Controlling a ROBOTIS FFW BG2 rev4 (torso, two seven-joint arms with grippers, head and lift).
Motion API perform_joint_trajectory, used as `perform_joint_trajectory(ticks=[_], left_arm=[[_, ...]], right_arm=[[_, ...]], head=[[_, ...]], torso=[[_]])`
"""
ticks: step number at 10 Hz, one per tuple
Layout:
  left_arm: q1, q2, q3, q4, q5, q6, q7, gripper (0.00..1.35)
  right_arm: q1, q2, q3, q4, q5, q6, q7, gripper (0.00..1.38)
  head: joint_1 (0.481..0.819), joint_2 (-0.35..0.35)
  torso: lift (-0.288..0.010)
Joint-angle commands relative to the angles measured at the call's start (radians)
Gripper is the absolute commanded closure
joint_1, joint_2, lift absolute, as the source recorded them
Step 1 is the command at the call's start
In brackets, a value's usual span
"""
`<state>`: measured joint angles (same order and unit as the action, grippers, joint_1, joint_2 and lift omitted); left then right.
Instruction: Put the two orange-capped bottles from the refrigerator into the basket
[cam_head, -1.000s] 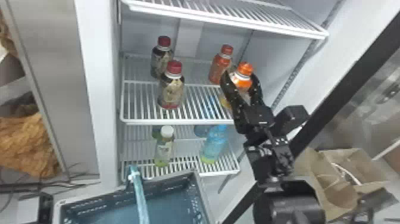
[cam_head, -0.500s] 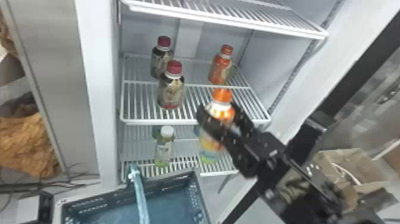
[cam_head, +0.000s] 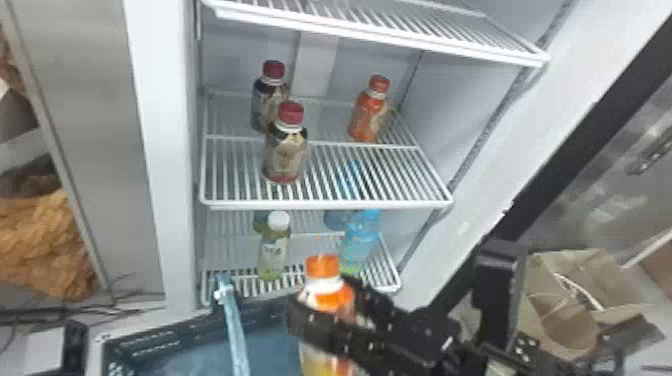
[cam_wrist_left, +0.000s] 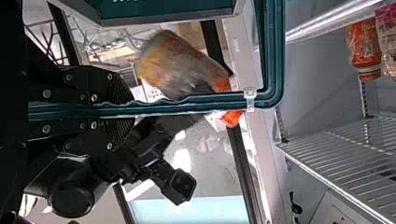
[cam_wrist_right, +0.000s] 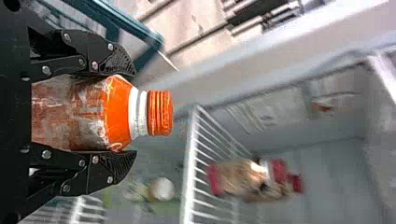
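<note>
Lower now, the orange-capped plastic bottle (cam_head: 331, 297) sits inside your right end effector (cam_head: 321, 301); your left end effector (cam_wrist_left: 134, 108) grips the teal basket handle (cam_wrist_left: 196, 103).

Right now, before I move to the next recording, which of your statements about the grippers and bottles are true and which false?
1. The right gripper holds an orange-capped bottle. True.
2. Both orange-capped bottles are off the shelves. False: another orange-capped bottle stands on a shelf.
3. The left gripper grips the basket's handle. True.
4. The white-capped bottle lies on its side. False: the white-capped bottle stands upright.
</note>
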<state>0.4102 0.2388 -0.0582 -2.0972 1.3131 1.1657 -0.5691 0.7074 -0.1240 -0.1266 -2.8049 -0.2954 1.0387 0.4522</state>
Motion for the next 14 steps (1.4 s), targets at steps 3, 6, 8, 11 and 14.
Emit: perform_joint_trajectory(ticks=[3,6,8,11,14], left_arm=[[0.002,-0.003,0.004,0.0,-0.001,0.0,0.0,1.2],[0.005,-0.003,0.004,0.0,-0.001,0.0,0.0,1.2],[0.007,-0.006,0.01,0.0,-0.001,0.0,0.0,1.2],[0.009,-0.007,0.012,0.0,-0.001,0.0,0.0,1.2],[0.007,-0.006,0.008,0.0,-0.001,0.0,0.0,1.2]], right_arm=[[-0.028,-0.009,-0.001,0.052,0.04,0.088,0.037,0.54],[-0.06,-0.009,-0.009,0.109,0.04,0.002,0.04,0.09],[-0.057,0.014,-0.045,0.111,0.092,-0.185,0.023,0.12],[-0.14,0.047,-0.083,0.281,0.152,-0.523,-0.081,0.11],[-0.3,0.026,-0.039,0.509,0.2,-0.756,-0.164,0.03]], head=[[0.695,-0.33],[0.695,-0.343],[0.695,-0.344],[0.695,-0.35],[0.695,-0.35]], torso=[[-0.04],[-0.04],[-0.04],[-0.04],[-0.04]])
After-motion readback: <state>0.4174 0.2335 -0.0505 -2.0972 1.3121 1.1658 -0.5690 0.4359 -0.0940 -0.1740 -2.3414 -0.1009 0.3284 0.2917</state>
